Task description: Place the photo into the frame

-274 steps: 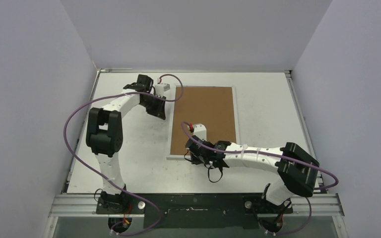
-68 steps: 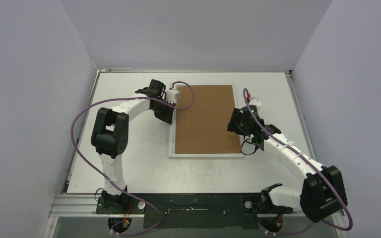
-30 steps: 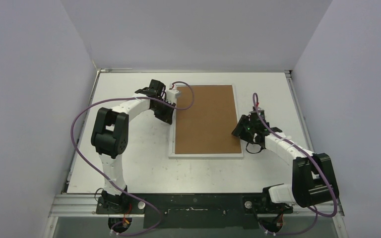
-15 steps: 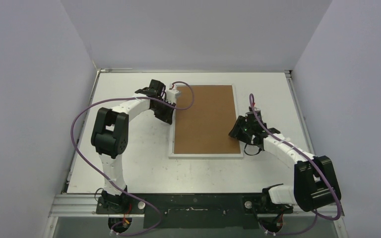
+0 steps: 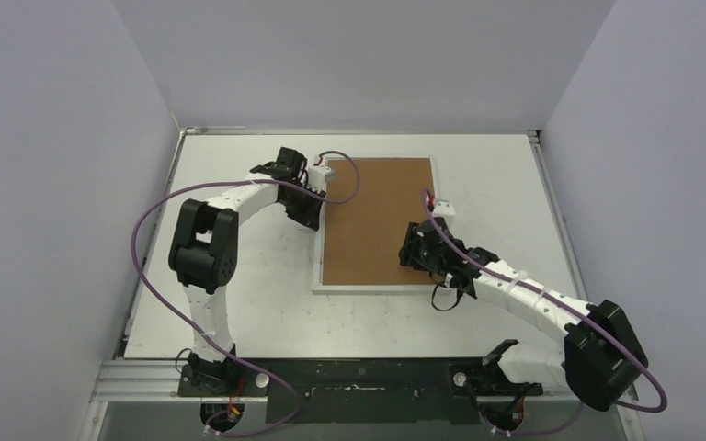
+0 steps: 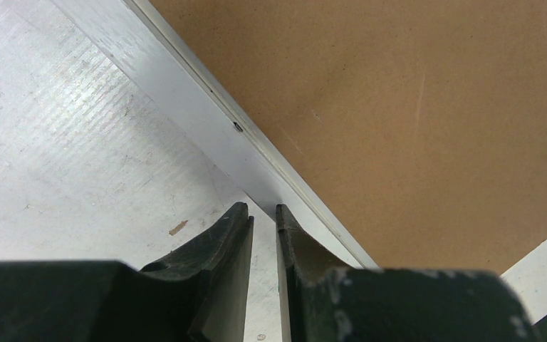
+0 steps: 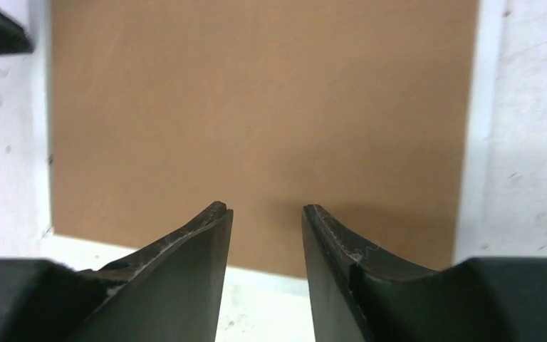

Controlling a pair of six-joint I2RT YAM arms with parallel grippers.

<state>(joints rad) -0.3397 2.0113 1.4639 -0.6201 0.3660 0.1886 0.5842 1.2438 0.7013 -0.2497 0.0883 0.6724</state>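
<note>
The frame [image 5: 381, 288] lies flat mid-table with only its thin white rim showing around a brown backing board [image 5: 377, 216]. The photo is hidden. My left gripper [image 5: 315, 220] rests at the frame's left edge. In the left wrist view its fingers [image 6: 263, 210] stand a narrow gap apart at the white rim's outer edge, with nothing between them. My right gripper [image 5: 411, 253] hovers over the board's near right part. Seen from the right wrist, it [image 7: 265, 208] is open and empty above the board [image 7: 256, 107], close to the frame's near rim [image 7: 271, 281].
White table [image 5: 239, 276] bounded by a raised metal lip at the back and sides, with grey walls close around it. Purple cables loop off both arms. The black mounting rail [image 5: 368, 377] runs along the near edge.
My right gripper has swung left from the frame's right edge to above the board's near right part, its jaws narrowing slightly. The left arm and the frame have not moved.
</note>
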